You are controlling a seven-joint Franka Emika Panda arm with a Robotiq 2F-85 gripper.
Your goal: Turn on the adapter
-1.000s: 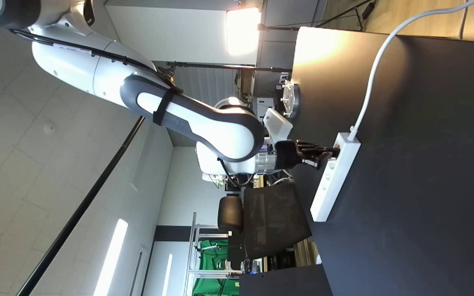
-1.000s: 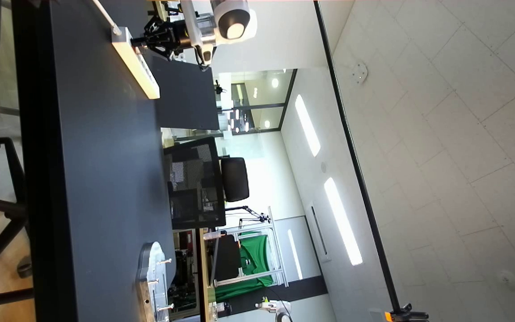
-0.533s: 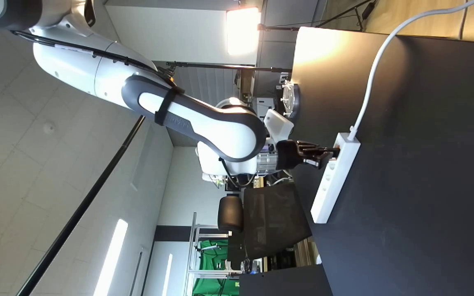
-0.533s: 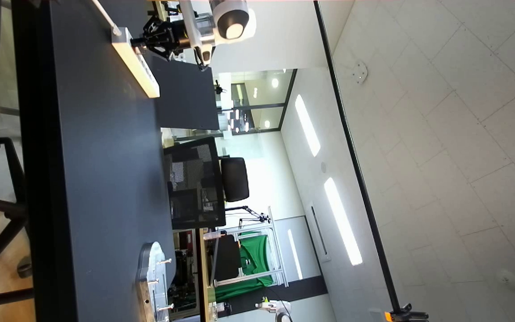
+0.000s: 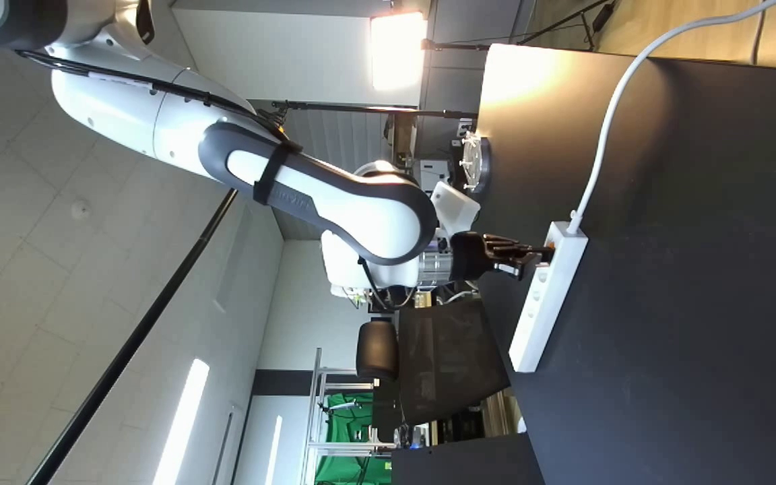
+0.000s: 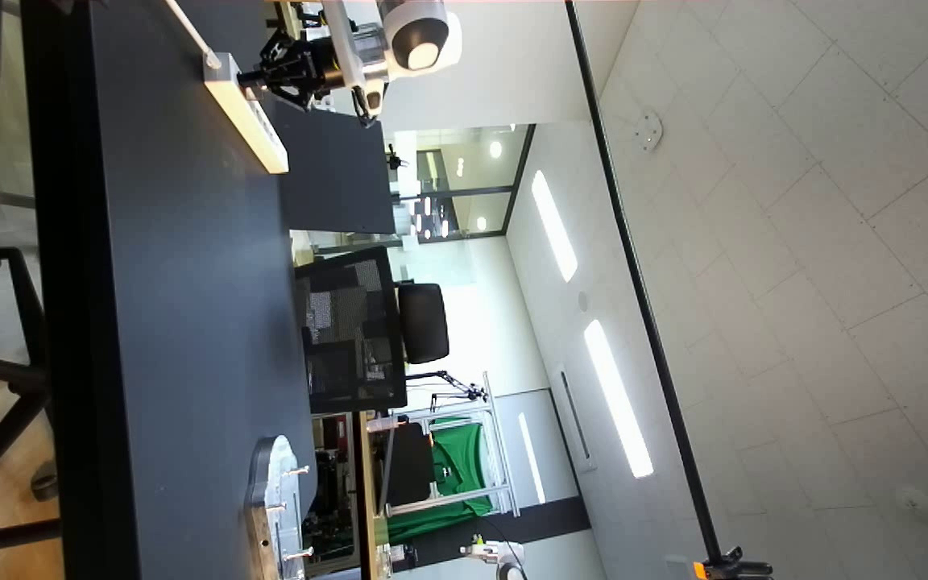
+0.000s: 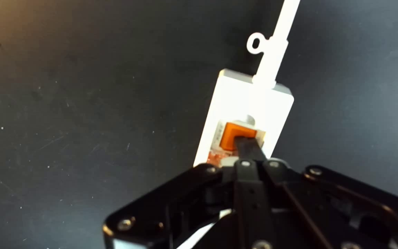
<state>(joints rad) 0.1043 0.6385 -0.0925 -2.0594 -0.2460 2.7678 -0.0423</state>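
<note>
The adapter, a long white power strip, lies on the black table in both exterior views (image 5: 551,303) (image 6: 248,121). Its white cable (image 5: 607,128) leaves from the end nearest the switch. In the wrist view the adapter (image 7: 247,97) shows its cable end and an orange switch (image 7: 229,138). My gripper (image 7: 245,139) is shut with its fingers together and nothing between them. The fingertips overlap the lower right part of the switch and appear to touch it. In both exterior views the gripper (image 5: 550,254) (image 6: 243,78) points down at this end. The sockets are hidden in the wrist view.
The black table (image 5: 684,303) carries the adapter. A clear round device with upright pegs (image 5: 474,162) stands at a table edge and also shows in an exterior view (image 6: 280,499). A black chair (image 6: 351,330) stands beyond the table.
The adapter has slid and turned very slightly on the table, its cable end shifting a little lower in both exterior views. The gripper stays shut at the switch, almost still.
</note>
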